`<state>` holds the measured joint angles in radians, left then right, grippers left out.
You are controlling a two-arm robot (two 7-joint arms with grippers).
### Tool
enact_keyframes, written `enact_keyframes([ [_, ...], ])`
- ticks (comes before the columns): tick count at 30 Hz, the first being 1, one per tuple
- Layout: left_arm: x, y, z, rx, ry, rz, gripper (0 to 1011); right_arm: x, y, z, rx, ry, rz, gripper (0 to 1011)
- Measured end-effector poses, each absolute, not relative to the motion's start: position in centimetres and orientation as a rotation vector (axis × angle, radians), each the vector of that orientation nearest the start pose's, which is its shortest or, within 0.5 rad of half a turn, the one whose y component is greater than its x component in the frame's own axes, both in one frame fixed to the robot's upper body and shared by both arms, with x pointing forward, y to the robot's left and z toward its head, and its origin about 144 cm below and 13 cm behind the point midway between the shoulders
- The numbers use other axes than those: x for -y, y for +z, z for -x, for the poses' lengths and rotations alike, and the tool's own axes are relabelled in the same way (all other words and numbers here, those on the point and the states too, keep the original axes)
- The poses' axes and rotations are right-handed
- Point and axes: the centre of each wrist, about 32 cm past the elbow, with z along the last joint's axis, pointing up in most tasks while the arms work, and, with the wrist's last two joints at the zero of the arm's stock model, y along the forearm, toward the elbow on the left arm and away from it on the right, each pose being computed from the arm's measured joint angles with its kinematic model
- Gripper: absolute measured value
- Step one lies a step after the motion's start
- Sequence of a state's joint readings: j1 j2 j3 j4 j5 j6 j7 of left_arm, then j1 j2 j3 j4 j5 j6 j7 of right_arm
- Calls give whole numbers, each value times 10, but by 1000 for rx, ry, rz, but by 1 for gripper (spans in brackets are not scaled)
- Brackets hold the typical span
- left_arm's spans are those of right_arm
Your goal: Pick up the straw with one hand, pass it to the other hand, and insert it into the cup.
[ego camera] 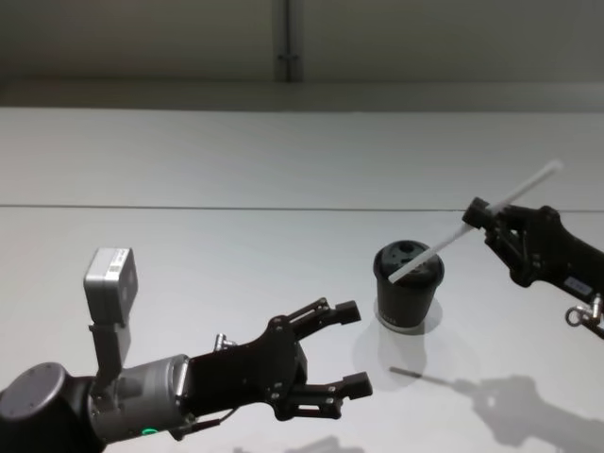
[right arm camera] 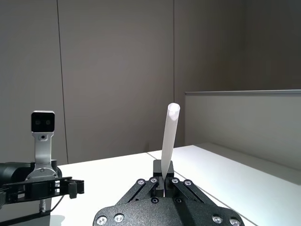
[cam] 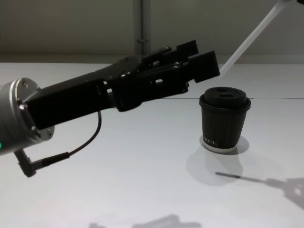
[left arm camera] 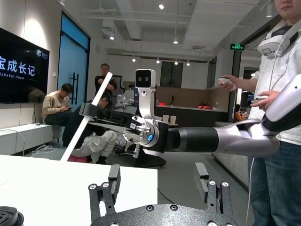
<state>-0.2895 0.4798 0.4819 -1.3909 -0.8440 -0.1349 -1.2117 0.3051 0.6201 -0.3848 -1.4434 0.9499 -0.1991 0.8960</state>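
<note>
**Straw slants down toward the cup lid, tip not yet in**

Above the white table (ego camera: 189, 264) the left gripper (ego camera: 352, 347) hangs in the air, to the left of the cup. Its fingers are spread and hold nothing. The right gripper (ego camera: 478, 215) hangs in the air to the right of the cup, its fingers pressed together on the white straw (ego camera: 524, 190) partway along its length.

The black paper coffee cup (ego camera: 406, 297) stands upright between the two grippers. The straw's long axis runs from high on the right down to the left. In the chest view its lower end is above the lid (cam: 224, 97) and apart from it. I judge the right arm must guide this tip to the lid opening, probably with the straw more upright.
</note>
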Motion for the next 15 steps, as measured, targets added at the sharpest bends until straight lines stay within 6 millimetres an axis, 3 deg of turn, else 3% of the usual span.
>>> enact_keyframes([
  [15,-260,1155,-514,-69,64,280,1002,333,1214,-533,83,-555,-306,11],
])
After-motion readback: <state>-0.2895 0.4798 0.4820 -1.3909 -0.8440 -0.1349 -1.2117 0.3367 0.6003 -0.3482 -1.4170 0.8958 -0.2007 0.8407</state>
